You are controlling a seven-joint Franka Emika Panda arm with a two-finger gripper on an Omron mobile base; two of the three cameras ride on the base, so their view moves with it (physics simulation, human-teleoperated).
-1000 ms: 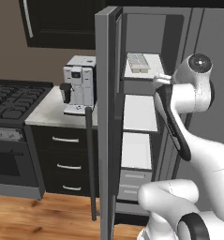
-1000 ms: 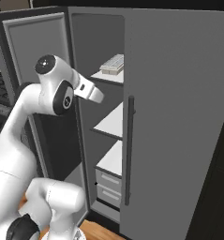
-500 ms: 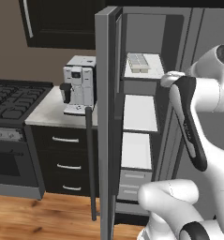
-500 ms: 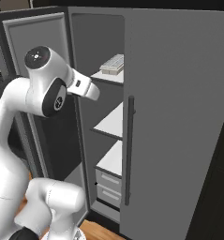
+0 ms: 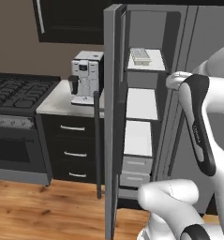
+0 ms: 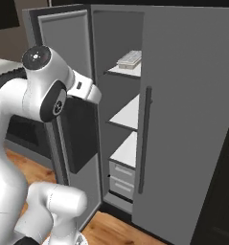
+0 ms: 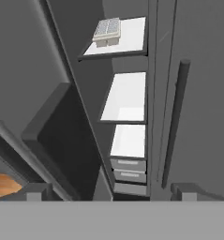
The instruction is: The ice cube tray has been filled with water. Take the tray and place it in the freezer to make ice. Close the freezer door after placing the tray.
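The ice cube tray (image 7: 107, 29) is pale white-grey with a grid of small square cells. The freezer (image 5: 142, 101) has white shelves inside grey walls. The freezer door (image 5: 112, 117) is grey. The floor (image 5: 43, 211) is orange-brown wood.

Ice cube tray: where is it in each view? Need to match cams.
Left base view: ice cube tray upper centre, on the freezer's top shelf.
Right base view: tray upper centre, same shelf.
Hand view: tray top centre.
Shared landmark: the top white shelf.
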